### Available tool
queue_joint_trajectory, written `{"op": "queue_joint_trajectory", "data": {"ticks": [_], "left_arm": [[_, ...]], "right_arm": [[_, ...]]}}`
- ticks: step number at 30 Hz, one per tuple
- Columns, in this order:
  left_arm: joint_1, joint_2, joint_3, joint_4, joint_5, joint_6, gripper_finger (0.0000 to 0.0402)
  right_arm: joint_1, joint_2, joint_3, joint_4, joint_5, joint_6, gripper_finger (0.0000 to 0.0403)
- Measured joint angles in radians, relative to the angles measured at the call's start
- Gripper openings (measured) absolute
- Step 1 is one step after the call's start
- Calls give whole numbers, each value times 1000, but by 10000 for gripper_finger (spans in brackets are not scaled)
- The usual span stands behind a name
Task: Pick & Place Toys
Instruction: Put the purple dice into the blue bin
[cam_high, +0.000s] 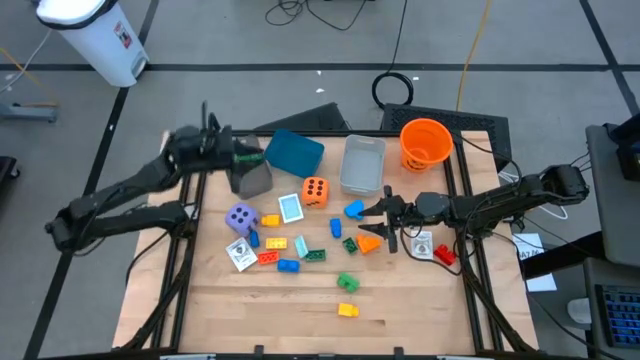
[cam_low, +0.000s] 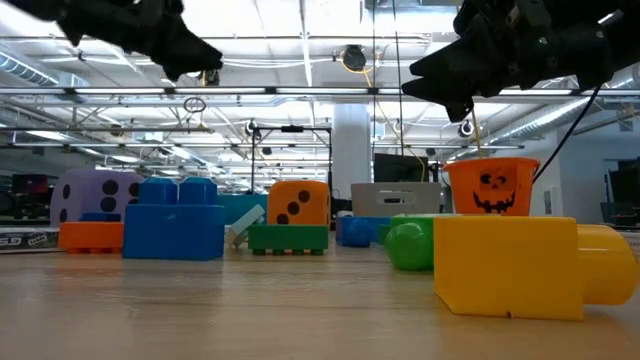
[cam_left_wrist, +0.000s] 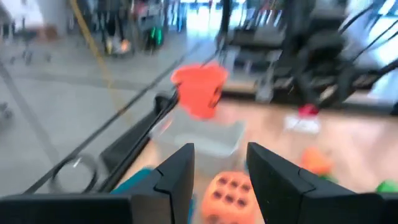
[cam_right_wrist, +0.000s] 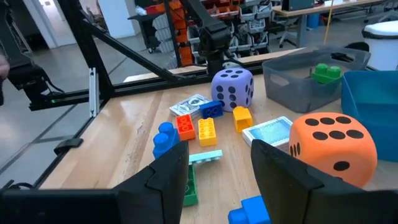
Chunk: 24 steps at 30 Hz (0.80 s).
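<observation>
Mostly the job is being judged as barely begun: nearly all toys are being seen loose on the worktop (cam_high: 420, 310). One green brick (cam_right_wrist: 326, 73) is being shown inside the grey bin (cam_right_wrist: 298, 84), so one placement is being counted as done; the clear tub (cam_high: 362, 165), teal box (cam_high: 294, 152) and orange bucket (cam_high: 425, 143) are being seen with no toys visible inside.

The purple die (cam_high: 240, 217) and orange die (cam_high: 315, 191) are being left upright on the board, with cards (cam_high: 290, 208) and small bricks scattered between and in front of them. The yellow brick (cam_high: 347, 310) is lying nearest the front edge, its long axis running left to right; the green brick beside it (cam_high: 347, 282) is lying just behind.

The right end effector (cam_high: 385, 222) is being held well above the table near the orange piece (cam_high: 368, 243), fingers apart and empty. The left end effector (cam_left_wrist: 219, 180) is being held above the back left, near the grey bin, fingers apart, nothing gripped.
</observation>
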Motion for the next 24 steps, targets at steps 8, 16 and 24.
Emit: {"op": "queue_joint_trajectory", "data": {"ticks": [8, 16, 24], "left_arm": [[-241, -80, -242, 389, -104, -130, 154], [-559, -45, -253, 310, -416, -128, 154], [-880, 13, -253, 164, -811, -261, 154]], "right_arm": [[0, 0, 0, 0, 0, 2, 167], [1, 0, 0, 0, -1, 2, 167], [1, 0, 0, 0, -1, 2, 167]]}}
